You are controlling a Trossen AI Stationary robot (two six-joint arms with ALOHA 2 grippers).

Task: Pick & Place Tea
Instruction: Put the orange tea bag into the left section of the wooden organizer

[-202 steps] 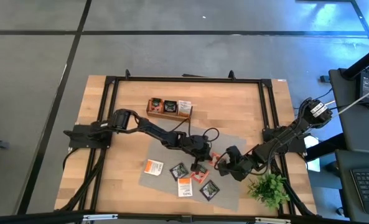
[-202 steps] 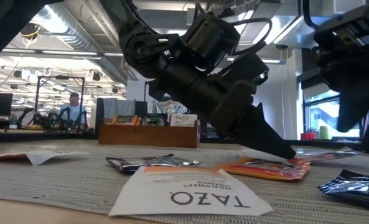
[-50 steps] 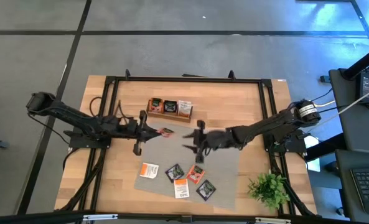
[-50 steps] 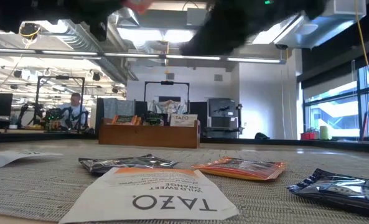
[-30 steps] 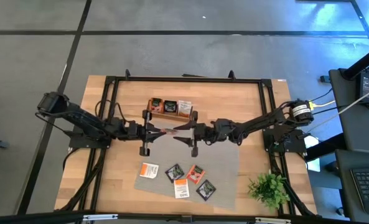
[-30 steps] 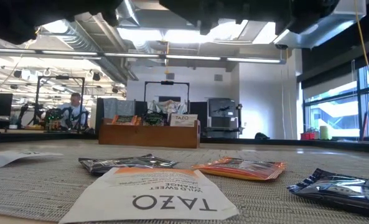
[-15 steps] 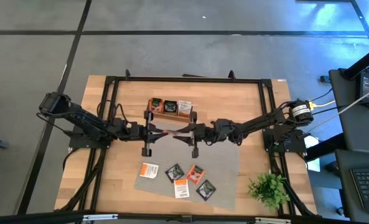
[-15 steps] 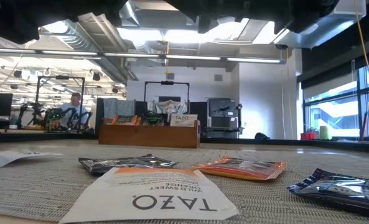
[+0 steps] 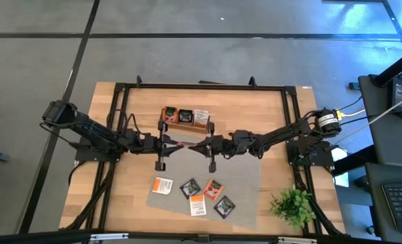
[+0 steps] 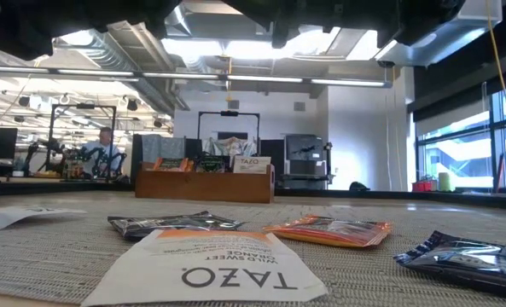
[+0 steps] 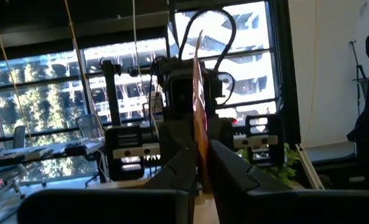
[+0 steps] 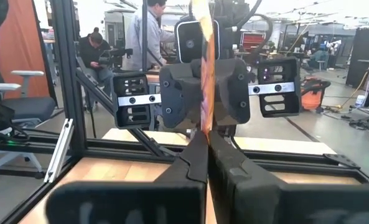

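Note:
An orange tea sachet [image 9: 186,144] hangs in the air over the middle of the table, edge-on between both grippers. My left gripper [image 9: 176,143] comes at it from the table's left and my right gripper [image 9: 198,144] from the right; the right is shut on it and the left is starting to open. Several more tea sachets lie flat on the grey mat [image 9: 245,177] near the front: a white one [image 10: 210,273], a dark one [image 10: 176,223], an orange one [image 10: 329,230] and another dark one [image 10: 466,260]. My left gripper has the sachet's near edge [image 11: 200,163] between its two fingers, which point about level from the table's left. The sachet stands upright on edge, clear of the table. My right gripper pinches the opposite edge [image 12: 204,127] between its two shut fingers, level, from the table's right.
A brown wooden tray [image 9: 184,117] with sachets in its compartments stands behind the grippers, toward the far edge. A small green plant [image 9: 294,203] sits at the near right corner. A black frame [image 9: 201,87] runs round the table. People show in the room beyond.
My right gripper has shut on the sachet's free edge while my left gripper starts to let go of its end. Both arms have moved up, and the sachet is now upright in the air between them.

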